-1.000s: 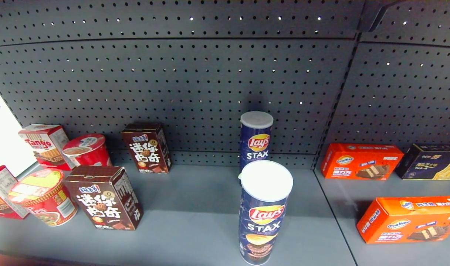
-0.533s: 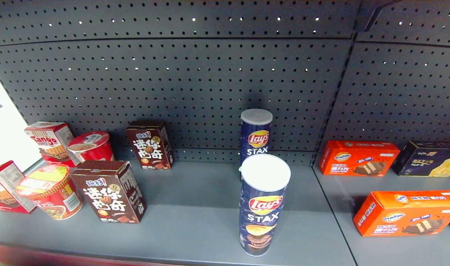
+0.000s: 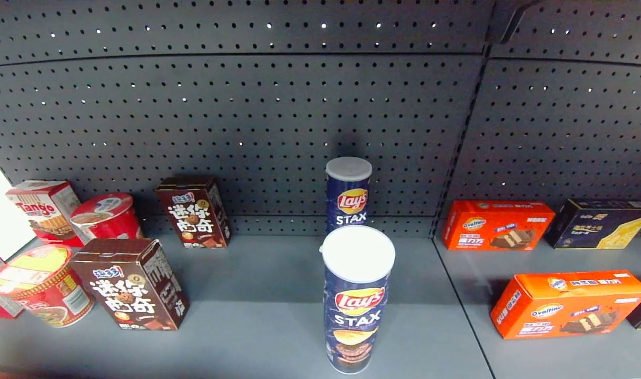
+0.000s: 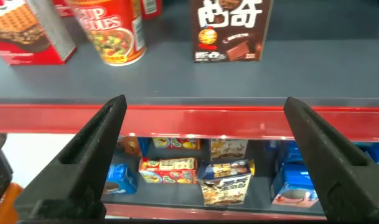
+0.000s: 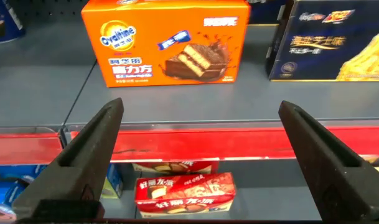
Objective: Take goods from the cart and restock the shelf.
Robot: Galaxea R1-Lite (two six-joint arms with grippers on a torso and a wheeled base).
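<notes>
On the grey metal shelf (image 3: 257, 326), a tall dark-blue chip can w/ a white lid (image 3: 356, 310) is standing upright near the front edge. A 2nd chip can (image 3: 347, 197) of the same kind is standing right behind it, by the perforated back panel (image 3: 246, 116). Toward the robot's left, a brown cardboard snack box (image 3: 130, 287) is sitting upright near the front. A 2nd brown box (image 3: 194, 210) is sitting at the back, and a red-and-yellow noodle cup (image 3: 36, 284) is just beside the front one. In the right section, an orange cake box (image 3: 568, 302) is resting on its long side up front. A 2nd orange box (image 3: 496, 223) is resting at the back w/ a dark navy box (image 3: 599, 223) next to it. I'm seeing the left claw (image 4: 205, 101) hanging in front of the red shelf-edge strip (image 4: 195, 121), fingers spread wide and gripping nothing. The right claw (image 5: 201, 104) is hanging before the orange-box section, spread just as wide, also empty. Under the strip, small snack packs (image 4: 226, 180) are sitting on a lower shelf.
</notes>
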